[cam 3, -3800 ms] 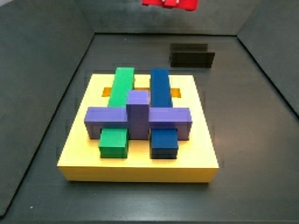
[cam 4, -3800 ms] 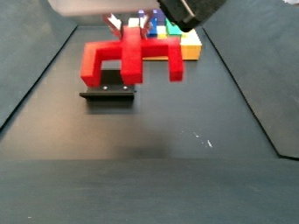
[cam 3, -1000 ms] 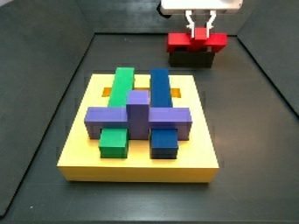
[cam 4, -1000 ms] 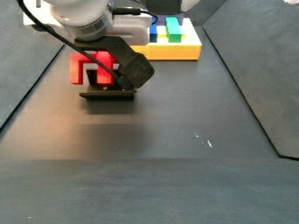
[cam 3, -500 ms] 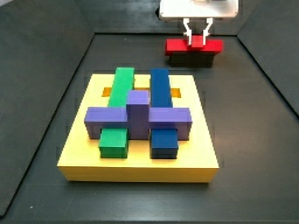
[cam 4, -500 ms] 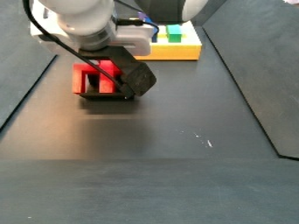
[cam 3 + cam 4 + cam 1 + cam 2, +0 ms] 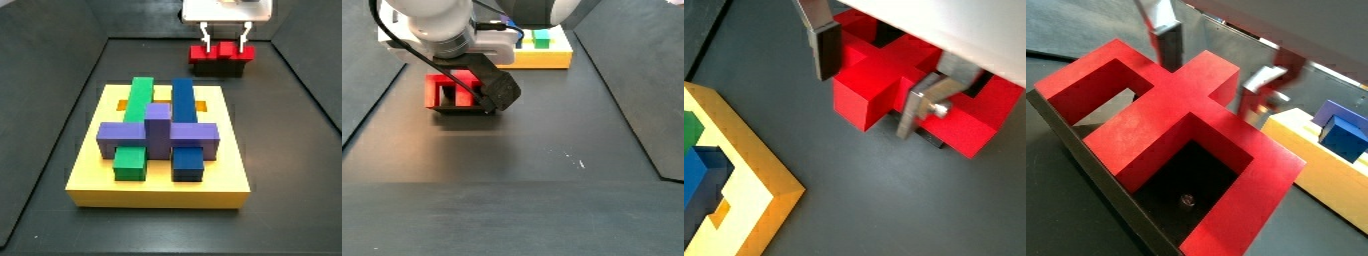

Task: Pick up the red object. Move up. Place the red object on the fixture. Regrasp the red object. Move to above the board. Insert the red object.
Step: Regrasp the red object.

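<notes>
gripper (image 7: 874,86) astride blocky red object (image 7: 885,83) – glossy.

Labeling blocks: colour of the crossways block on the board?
Purple block, clearest in a side view.

The gripper (image 7: 223,40) crowds the red object (image 7: 221,51) on the fixture (image 7: 221,68) at the far end of the floor. The board (image 7: 88,182) fills the middle; open floor (image 7: 543,130) lies between them and along both sides.
</notes>
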Controlling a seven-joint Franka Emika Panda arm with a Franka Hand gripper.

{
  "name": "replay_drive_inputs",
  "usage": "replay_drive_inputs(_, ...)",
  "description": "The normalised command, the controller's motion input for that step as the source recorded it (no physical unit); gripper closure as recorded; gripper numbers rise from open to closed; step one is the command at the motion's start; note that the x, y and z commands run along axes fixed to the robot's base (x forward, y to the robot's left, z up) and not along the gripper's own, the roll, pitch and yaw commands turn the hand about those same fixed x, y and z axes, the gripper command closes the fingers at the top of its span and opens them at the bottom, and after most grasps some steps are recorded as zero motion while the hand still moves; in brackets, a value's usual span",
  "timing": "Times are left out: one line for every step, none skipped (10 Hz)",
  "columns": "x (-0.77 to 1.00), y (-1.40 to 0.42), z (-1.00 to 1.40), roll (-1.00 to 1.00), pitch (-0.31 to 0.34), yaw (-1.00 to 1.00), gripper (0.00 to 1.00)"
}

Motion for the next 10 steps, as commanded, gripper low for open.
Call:
replay_drive_inputs(0.11,-0.11,0.13,0.36,0.131,0.01,0.0)
replay_drive_inputs(0.14,-0.05,0.26,0.28,0.111,0.0,0.0)
replay_drive_inputs(0.17,-0.03,0.35,0.19,0.103,0.0,0.0)
replay_drive_inputs(0.0,-0.13,0.41,0.16,0.0,0.06,0.0)
replay_drive_inputs(0.15,-0.11,0.4,0.13,0.037,0.08,0.0)
replay_drive_inputs(0.11,-0.12,0.37,0.23,0.049,0.03,0.0)
replay_drive_inputs(0.14,-0.12,0.34,0.34,0.051,0.0,0.0)
replay_drive_inputs(0.14,-0.08,0.24,0.51,0.106,0.0,0.0)
replay_drive_inputs(0.0,-0.06,0.13,0.74,0.083,0.0,0.0)
replay_drive_inputs(0.05,-0.01,0.05,0.87,0.129,0.0,0.0)
